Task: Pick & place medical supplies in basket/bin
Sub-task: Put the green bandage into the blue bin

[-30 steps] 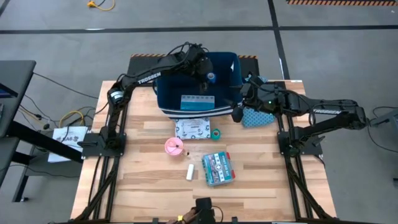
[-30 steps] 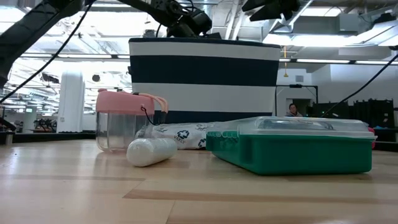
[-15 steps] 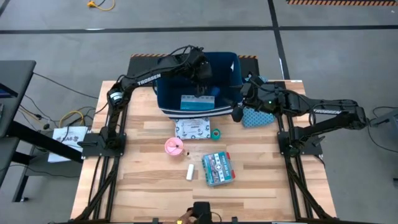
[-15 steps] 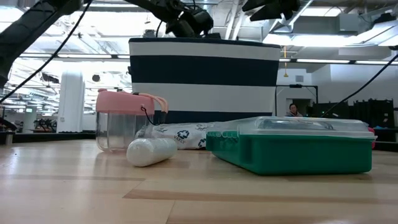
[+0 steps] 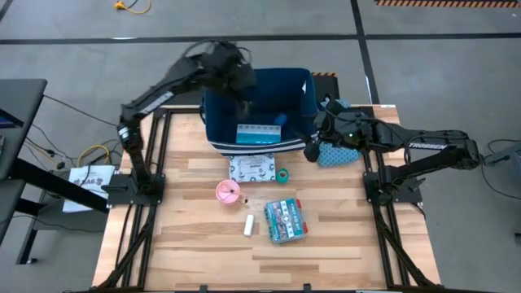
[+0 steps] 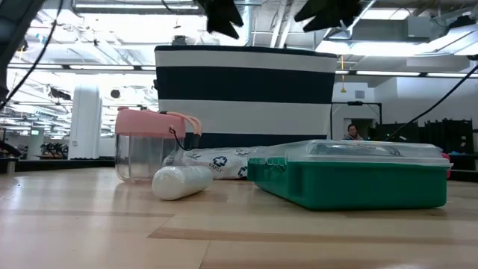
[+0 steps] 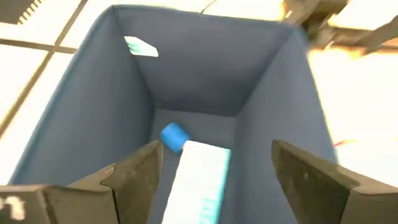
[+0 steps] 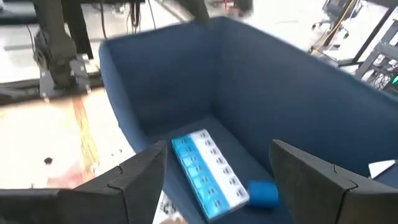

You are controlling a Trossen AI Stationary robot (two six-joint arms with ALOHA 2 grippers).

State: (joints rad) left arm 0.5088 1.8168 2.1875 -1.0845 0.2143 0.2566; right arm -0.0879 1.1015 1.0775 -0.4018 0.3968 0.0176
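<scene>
So, you have two items inside the navy bin (image 5: 213,122): one light-blue pill organizer (image 5: 258,134) lying flat on the bottom and one blue tape roll (image 5: 279,120) just beside its end. Both show again in the wrist views, the organizer (image 8: 207,176) with its two rows of compartments and the roll (image 7: 175,136) near the corner. One white tag (image 7: 140,46) is sewn on the bin's inner wall; you cannot read any writing on it.

Your left claw (image 7: 211,180) hangs above the bin's open top on its left side, fingers spread wide and holding nothing. Your right claw (image 8: 217,180) waits at the bin's right edge, above the teal patterned pouch (image 5: 335,154), also released and empty. You can read "TROSSEN" on the right arm (image 5: 423,146).

Out on the wooden surface (image 5: 187,244) you can count five more things: one teal-and-white packet (image 5: 252,168) in front of the bin, one green roll (image 5: 282,175) just beside it, one pink-lidded round container (image 5: 229,192), one white stick (image 5: 249,225), and one teal case with a clear lid (image 5: 286,220). The packet's print is too small to read.
</scene>
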